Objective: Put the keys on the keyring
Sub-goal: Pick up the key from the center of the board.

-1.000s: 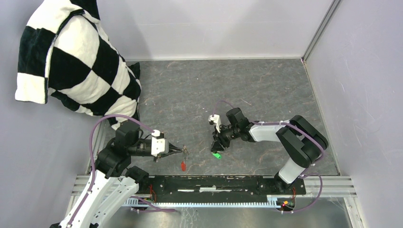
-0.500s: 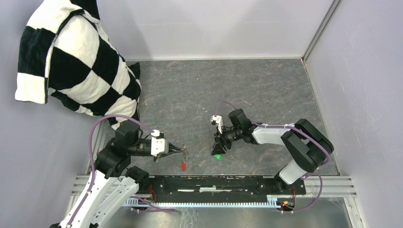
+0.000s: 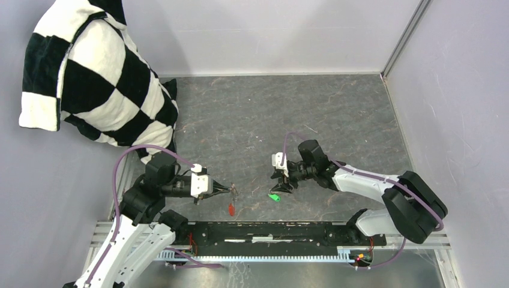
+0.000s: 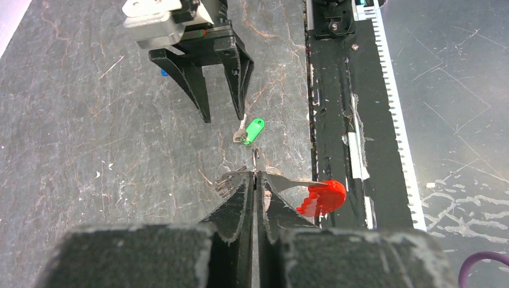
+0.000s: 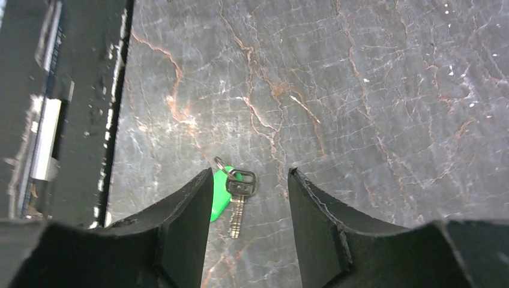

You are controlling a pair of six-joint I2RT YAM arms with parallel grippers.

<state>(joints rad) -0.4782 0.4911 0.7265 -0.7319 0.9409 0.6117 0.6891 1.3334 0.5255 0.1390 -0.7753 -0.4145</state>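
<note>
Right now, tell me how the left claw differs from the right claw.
The left claw is shut; the right claw is open. The left claw grips the thin metal keyring with the red tag; the right claw holds nothing, the small green-headed metal key lying just ahead of it. Both are black and two-fingered.

Count it up: there were two grippers out there, the left gripper (image 4: pixel 255 180) and the right gripper (image 4: pixel 224 117). One green-headed key (image 4: pixel 254 130) lay on the table. One blue fleck (image 4: pixel 163 72) peeked out behind the right fingers, too small to call a key. There was one keyring (image 4: pixel 318 198), with one red tag on it, and one checked cushion (image 3: pixel 90 78) at the back.
</note>
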